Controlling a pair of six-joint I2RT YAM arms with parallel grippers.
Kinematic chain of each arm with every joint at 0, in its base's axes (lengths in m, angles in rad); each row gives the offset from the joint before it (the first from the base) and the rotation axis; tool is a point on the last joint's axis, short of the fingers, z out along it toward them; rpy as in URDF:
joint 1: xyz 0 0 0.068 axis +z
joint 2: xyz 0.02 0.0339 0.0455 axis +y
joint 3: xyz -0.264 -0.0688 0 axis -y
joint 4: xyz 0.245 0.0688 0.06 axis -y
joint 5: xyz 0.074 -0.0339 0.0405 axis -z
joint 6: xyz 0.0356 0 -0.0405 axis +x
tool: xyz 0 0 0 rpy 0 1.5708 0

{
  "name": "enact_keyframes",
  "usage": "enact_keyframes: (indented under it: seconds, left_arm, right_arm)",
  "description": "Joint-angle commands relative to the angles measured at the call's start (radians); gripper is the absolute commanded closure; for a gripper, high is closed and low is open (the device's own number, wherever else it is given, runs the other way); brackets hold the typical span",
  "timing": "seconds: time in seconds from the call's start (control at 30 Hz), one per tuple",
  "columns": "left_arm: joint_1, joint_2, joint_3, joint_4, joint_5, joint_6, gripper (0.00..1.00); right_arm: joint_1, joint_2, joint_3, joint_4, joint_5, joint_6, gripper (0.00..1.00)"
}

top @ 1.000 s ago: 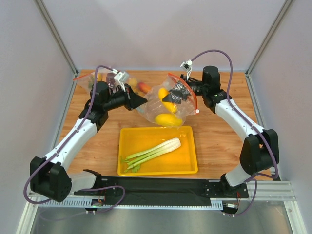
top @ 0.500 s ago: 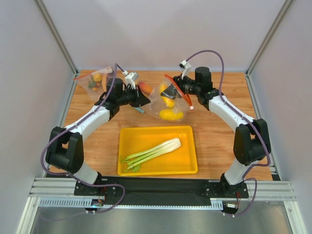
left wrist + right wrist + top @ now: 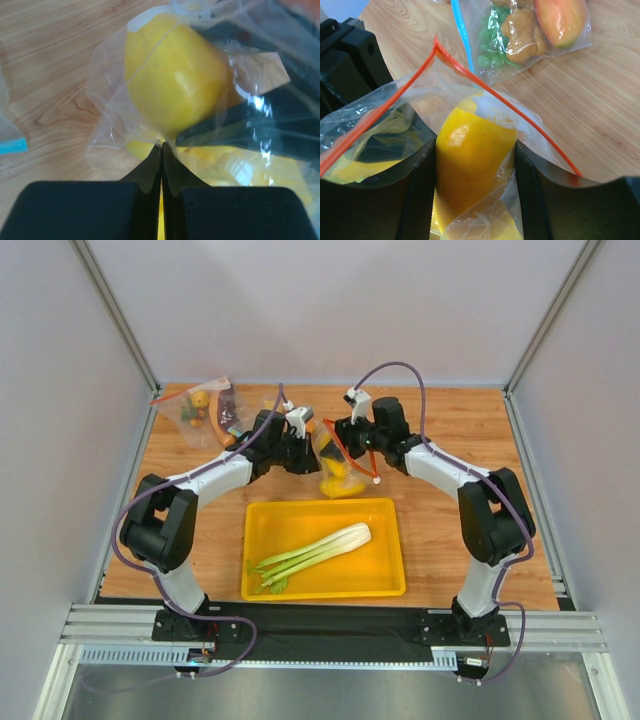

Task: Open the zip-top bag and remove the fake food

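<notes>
The zip-top bag (image 3: 347, 468) with its red-orange strip hangs bunched between both grippers, just behind the yellow tray (image 3: 322, 507). My left gripper (image 3: 312, 453) is shut on a fold of the bag's plastic (image 3: 150, 135); a yellow fruit (image 3: 175, 85) shows through the plastic just beyond. My right gripper (image 3: 338, 444) is inside the bag's open mouth (image 3: 470, 75), its fingers (image 3: 415, 190) closed on the orange-yellow fruit (image 3: 470, 160), with a fold of plastic on the right side. The celery-like stalk (image 3: 318, 548) lies in the tray.
A clear bag with a blue zip strip (image 3: 530, 35) holding a mango and greens lies on the wood just past the held bag. Further bags (image 3: 205, 408), one with a purple eggplant, lie at the back left. Grey walls enclose the table.
Both grippers moved toward each other. The bag went with them and is more bunched. The right gripper is now lower in the bag's mouth.
</notes>
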Motion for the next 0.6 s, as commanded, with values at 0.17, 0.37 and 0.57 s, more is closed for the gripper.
enact_keyframes:
  seconds: [0.17,0.37,0.57]
  left_arm:
    - [-0.016,0.042,0.055,-0.054,-0.018,0.039,1.0]
    - [-0.022,0.062,0.07,-0.077,-0.015,0.042,1.0]
    - [-0.023,0.068,0.073,-0.077,-0.012,0.04,1.0]
  right_arm:
    - [0.054,0.0,0.045,0.012,0.087,-0.103,0.27]
    - [0.054,-0.058,0.062,-0.051,0.189,-0.16,0.08]
    - [0.055,-0.097,0.079,-0.119,0.231,-0.257,0.12]
